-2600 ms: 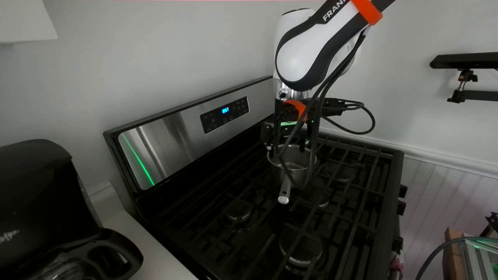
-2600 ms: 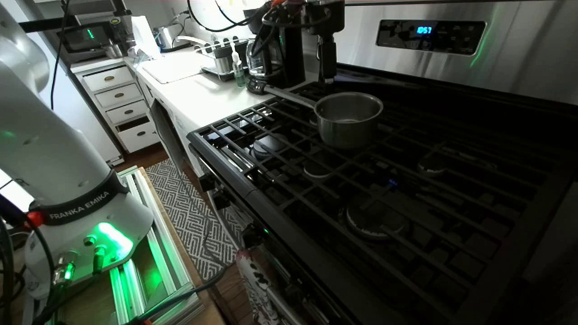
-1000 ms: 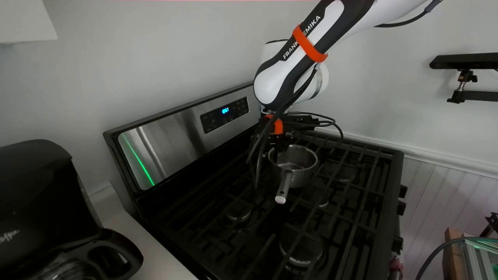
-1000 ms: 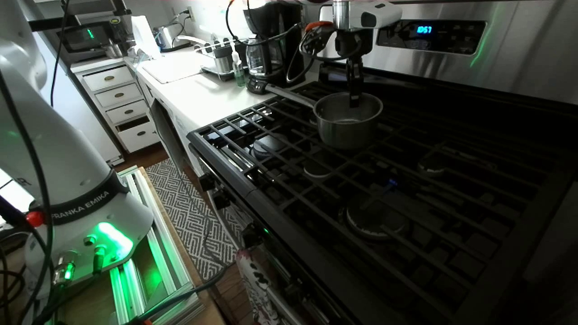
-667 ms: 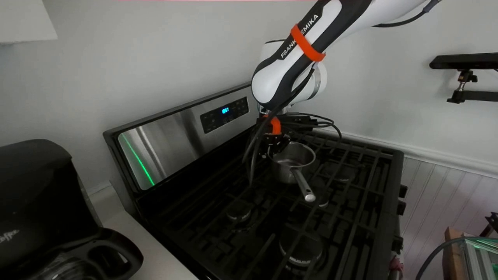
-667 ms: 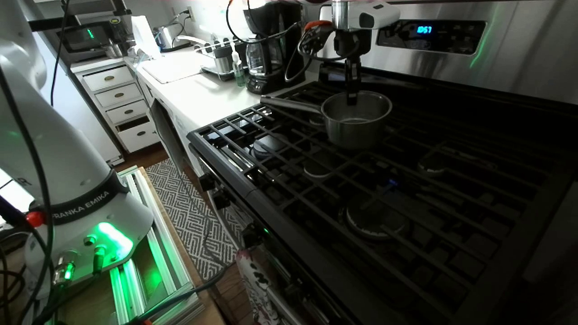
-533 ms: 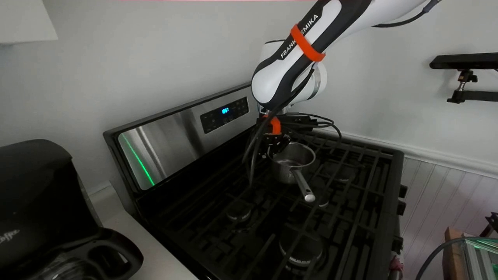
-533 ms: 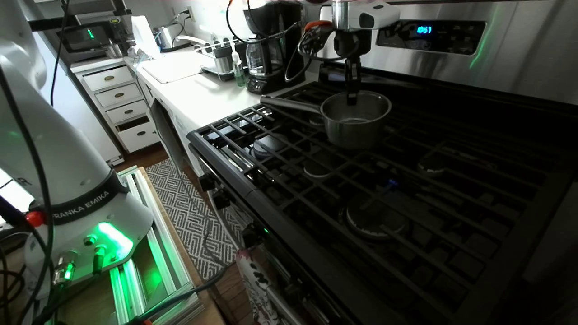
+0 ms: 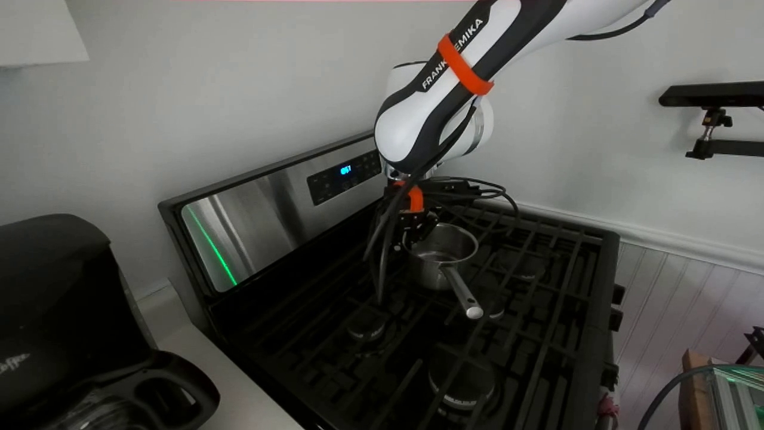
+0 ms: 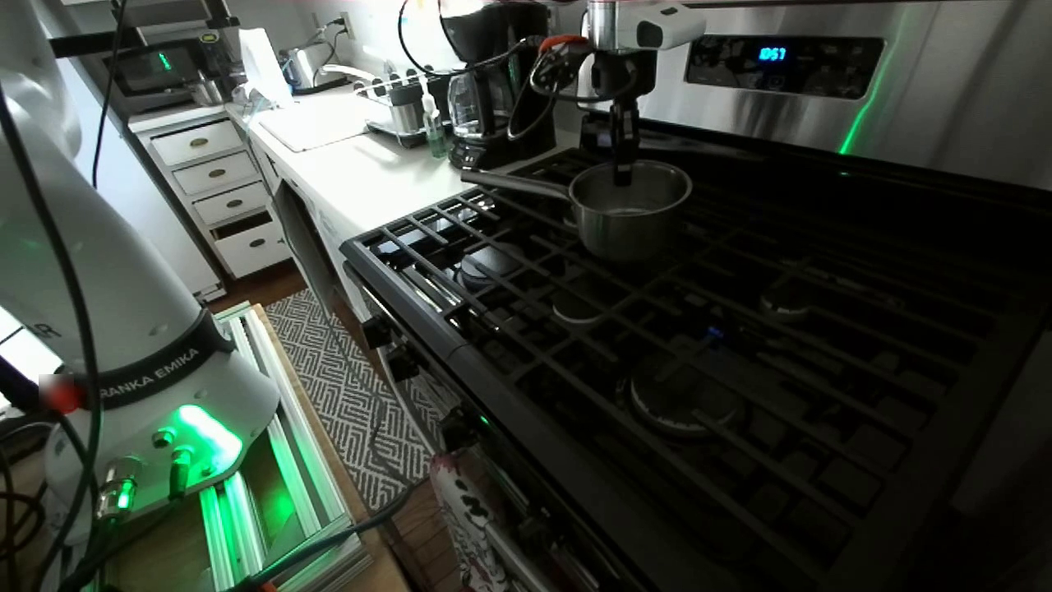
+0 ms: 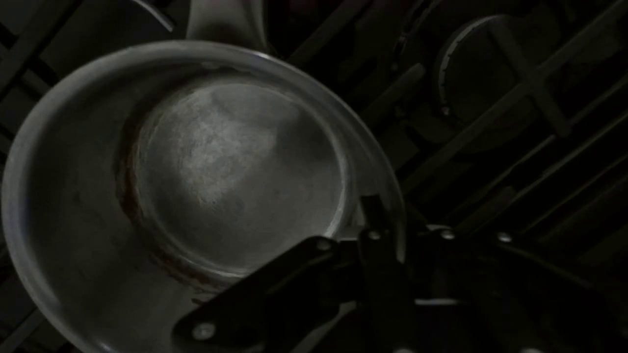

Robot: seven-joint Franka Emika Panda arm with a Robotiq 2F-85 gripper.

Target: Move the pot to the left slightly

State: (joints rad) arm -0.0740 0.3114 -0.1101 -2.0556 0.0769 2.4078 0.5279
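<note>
the pot (image 10: 629,234), rim (image 11: 15,196) pinched by the end effector (image 10: 622,173), has grates (image 10: 526,345) spreading beside it.

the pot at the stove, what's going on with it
A white-and-black robot arm has its black gripper shut on the rim of a small round silver metal pot over a black metal stove top. One of the fingers reaches inside the pot. The task is to shift it slightly left; whether its base touches the stove top I can't tell.
</note>
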